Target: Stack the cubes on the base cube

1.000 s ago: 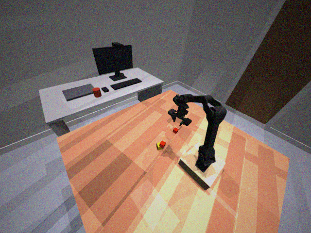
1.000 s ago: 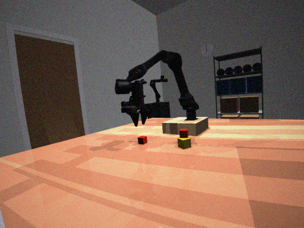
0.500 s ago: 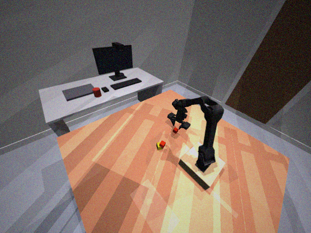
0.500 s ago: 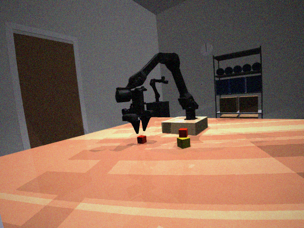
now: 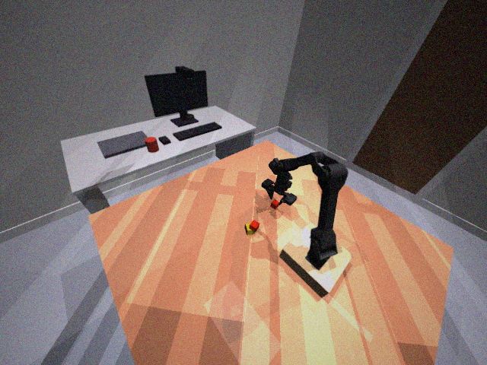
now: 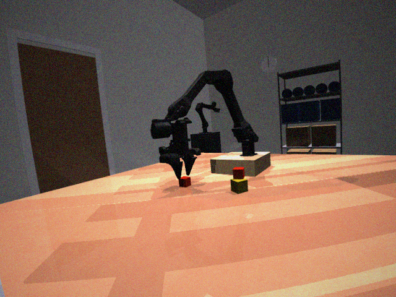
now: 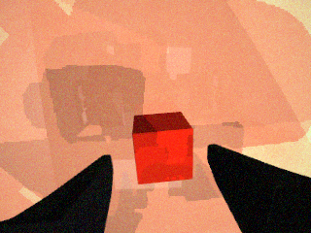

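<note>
Top view: gripper [image 5: 278,195] hanging fingers-down over loose red cube [image 5: 275,204] on the wooden tabletop [image 5: 176,255]; second red cube [image 5: 254,225] already up on the yellow base cube [image 5: 249,229], well apart from the loose one. Gives layout and which corner is capped, nothing on finger height. Exterior view: fingertips [image 6: 177,172] just above and slightly to one side of the loose cube [image 6: 184,181], not touching; stacked cube [image 6: 238,172] looks level on the base [image 6: 239,185]. Shows the vertical gap the top view hides, but not sideways centring. Wrist view: cube [image 7: 163,148] between the two dark fingers, jaws apart, nothing held, clearance on both sides; cube turned slightly off square to the fingers. Only view showing alignment. Cube likely light, rigid, smooth-faced: probably slippery, so pinch two opposite flat faces at mid-height, squared up, modest force. Corner grip would likely twist it.
</note>
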You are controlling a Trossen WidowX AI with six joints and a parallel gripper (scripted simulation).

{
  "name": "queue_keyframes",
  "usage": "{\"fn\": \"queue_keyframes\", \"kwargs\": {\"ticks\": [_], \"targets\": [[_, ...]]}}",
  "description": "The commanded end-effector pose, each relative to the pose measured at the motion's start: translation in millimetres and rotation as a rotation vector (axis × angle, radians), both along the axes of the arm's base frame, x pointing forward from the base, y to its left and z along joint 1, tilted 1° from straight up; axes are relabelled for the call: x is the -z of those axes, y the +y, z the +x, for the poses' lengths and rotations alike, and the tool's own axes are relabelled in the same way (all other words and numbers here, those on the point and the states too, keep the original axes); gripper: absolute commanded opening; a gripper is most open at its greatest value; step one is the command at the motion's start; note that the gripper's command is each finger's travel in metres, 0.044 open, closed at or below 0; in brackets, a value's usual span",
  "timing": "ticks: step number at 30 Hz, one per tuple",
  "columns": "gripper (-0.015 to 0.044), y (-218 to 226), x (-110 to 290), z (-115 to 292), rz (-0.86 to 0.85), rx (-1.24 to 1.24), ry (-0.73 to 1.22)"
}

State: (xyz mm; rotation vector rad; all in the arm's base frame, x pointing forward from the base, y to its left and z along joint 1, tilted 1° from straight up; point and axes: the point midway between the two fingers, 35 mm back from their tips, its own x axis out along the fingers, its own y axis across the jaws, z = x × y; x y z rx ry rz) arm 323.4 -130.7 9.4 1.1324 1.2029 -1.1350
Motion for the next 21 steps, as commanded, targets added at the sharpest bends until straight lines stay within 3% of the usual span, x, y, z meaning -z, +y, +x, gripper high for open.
{"fn": "queue_keyframes", "kwargs": {"ticks": [1, 8, 14, 21], "targets": [[0.0265, 1.2, 11.4, -1.8, 0.008, 0.004, 0.009], [0.0265, 1.1, 18.7, -2.0, 0.008, 0.004, 0.009], [0.0108, 1.1, 18.7, -2.0, 0.008, 0.004, 0.009], [0.0105, 0.8, 11.2, -0.8, 0.008, 0.004, 0.009]]}}
